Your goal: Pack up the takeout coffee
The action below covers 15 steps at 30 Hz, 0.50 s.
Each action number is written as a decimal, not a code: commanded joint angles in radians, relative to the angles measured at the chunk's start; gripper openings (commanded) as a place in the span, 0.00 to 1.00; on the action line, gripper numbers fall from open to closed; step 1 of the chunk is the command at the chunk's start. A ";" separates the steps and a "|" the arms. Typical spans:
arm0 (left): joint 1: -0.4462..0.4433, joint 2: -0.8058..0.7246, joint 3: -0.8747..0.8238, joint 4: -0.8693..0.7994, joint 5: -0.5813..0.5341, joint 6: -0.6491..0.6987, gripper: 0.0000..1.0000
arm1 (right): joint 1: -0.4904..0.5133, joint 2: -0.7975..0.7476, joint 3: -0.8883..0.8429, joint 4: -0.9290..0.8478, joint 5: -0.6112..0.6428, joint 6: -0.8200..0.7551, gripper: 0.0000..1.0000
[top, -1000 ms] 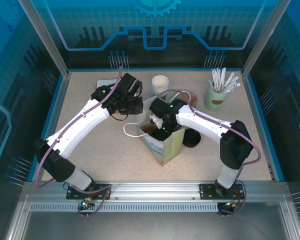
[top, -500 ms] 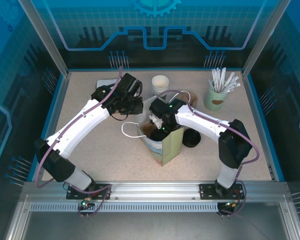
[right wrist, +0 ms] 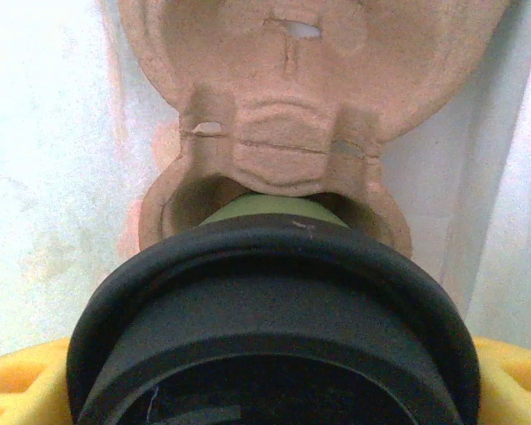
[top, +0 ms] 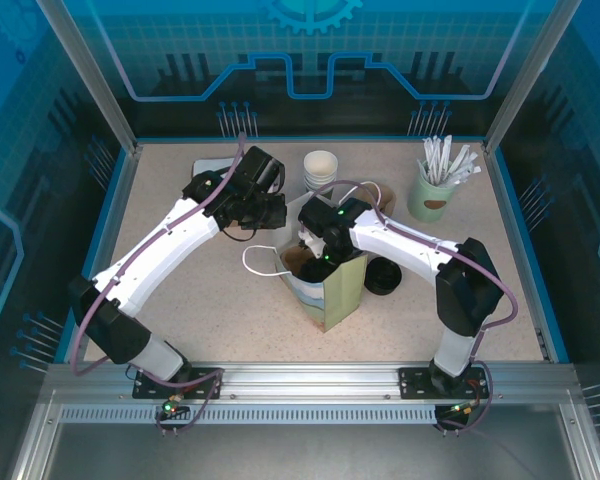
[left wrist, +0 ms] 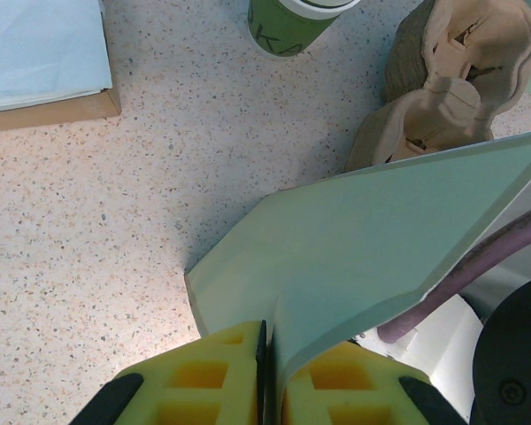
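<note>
Speckled beige laminate covers the desk (top: 180,290), and near its middle stands a paper bag (top: 342,292), pale green outside and white inside, with its mouth upward. The left end effector (left wrist: 264,376) is nearly closed on the top edge of one bag wall. The thin paper sits between its yellow pads (left wrist: 217,376), so the mouth is held open.

Inside the bag lies a brown moulded-pulp tray (right wrist: 292,106). The takeout coffee (right wrist: 274,310) is upright at one well of this tray, inside the bag. Whether its bottom already sits in the well cannot be told. The right end effector (right wrist: 265,390) has hold of it: the jaws stand wide, with one yellow pad on each side of the cup's top, at the black lid (right wrist: 274,257) or just below it.

The cup is probably light if empty and clearly heavier if filled, and the pictures do not say which. Its green paper wall (right wrist: 270,208) is likely soft, so a hard squeeze would dent it and could pop the lid. The stiffest place should be the rim where the lid snaps on, so a hold near the top seems right. The lid is smooth plastic and may slip, so a grip on the lid alone looks less safe. The cup should go down straight and upright, so that its narrow base centres itself in the rough pulp well.
</note>
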 commanded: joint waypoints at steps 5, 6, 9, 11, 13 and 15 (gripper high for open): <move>0.007 0.018 0.001 -0.017 0.014 0.013 0.13 | -0.018 0.039 -0.022 0.029 0.071 -0.013 0.77; 0.007 0.018 0.001 -0.017 0.015 0.013 0.13 | -0.017 0.034 -0.017 0.027 0.074 -0.012 0.77; 0.005 0.015 -0.001 -0.013 0.019 0.012 0.13 | -0.018 0.012 -0.004 0.019 0.074 -0.009 0.79; 0.004 0.013 0.000 -0.010 0.023 0.011 0.13 | -0.017 -0.003 0.005 0.016 0.071 -0.007 0.80; 0.003 0.012 0.000 -0.009 0.025 0.012 0.13 | -0.018 -0.016 0.015 0.011 0.069 -0.006 0.81; 0.000 0.012 -0.001 -0.007 0.024 0.013 0.13 | -0.018 -0.027 0.024 0.005 0.068 -0.004 0.83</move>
